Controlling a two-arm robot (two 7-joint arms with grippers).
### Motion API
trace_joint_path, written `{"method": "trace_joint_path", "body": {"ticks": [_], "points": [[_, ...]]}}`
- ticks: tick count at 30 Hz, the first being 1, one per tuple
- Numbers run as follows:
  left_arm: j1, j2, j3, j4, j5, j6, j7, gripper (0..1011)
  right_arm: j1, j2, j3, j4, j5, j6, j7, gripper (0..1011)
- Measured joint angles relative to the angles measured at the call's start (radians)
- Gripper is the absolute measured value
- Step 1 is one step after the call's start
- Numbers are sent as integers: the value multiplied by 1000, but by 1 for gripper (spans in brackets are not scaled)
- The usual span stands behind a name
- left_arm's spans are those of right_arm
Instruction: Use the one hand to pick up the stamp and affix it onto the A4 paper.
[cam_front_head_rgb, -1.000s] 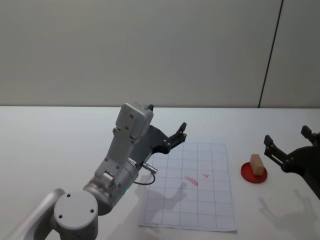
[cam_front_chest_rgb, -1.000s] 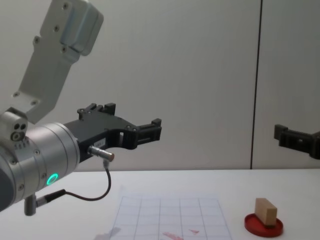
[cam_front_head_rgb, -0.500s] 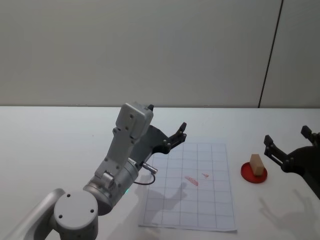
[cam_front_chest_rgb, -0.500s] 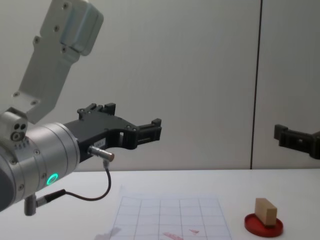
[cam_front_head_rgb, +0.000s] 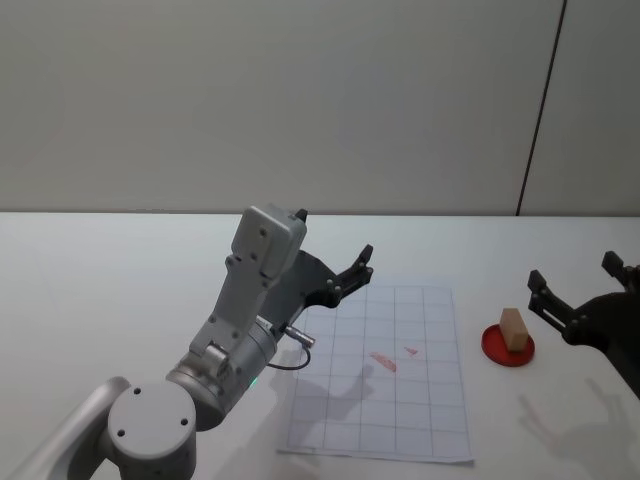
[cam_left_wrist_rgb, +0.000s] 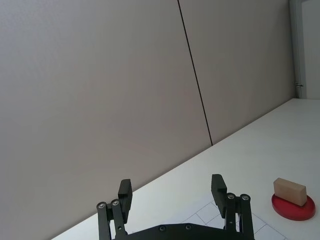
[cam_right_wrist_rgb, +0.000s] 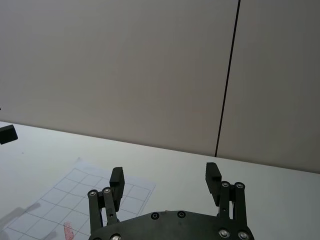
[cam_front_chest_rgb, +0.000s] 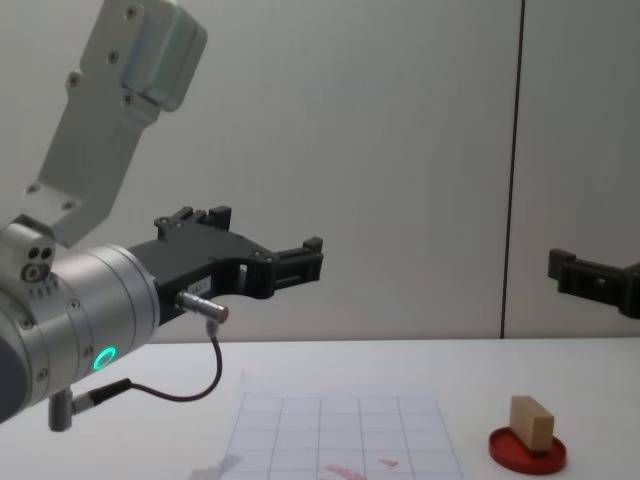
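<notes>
The stamp (cam_front_head_rgb: 513, 328), a small tan wooden block, stands on a flat red dish (cam_front_head_rgb: 507, 348) to the right of the A4 paper (cam_front_head_rgb: 385, 380). The gridded sheet carries small red marks near its middle. My right gripper (cam_front_head_rgb: 571, 269) hovers just right of the stamp, well above the table, open and empty; its two fingers (cam_right_wrist_rgb: 117, 176) stand wide apart. My left gripper (cam_left_wrist_rgb: 171, 190) hangs open and empty above the paper's far left corner, on the arm with a green light ring (cam_front_chest_rgb: 104, 357) and a cable with a silver plug (cam_front_chest_rgb: 203, 308).
The white table (cam_front_head_rgb: 120, 270) runs wide to the left and behind the paper. A grey wall with a dark vertical seam (cam_front_head_rgb: 540, 110) stands at the back. The left arm's big forearm housing (cam_front_head_rgb: 262, 250) rises over the paper's left side.
</notes>
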Motion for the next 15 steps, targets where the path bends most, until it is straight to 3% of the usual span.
{"method": "trace_joint_path", "body": {"ticks": [9,15], "points": [[0,0,0,0,0,0,0,1002,0,-1,0,0,0,1,0,1001],[0,0,0,0,0,0,0,1002,7,-10,-2,1,0,32,-13,1001]]}}
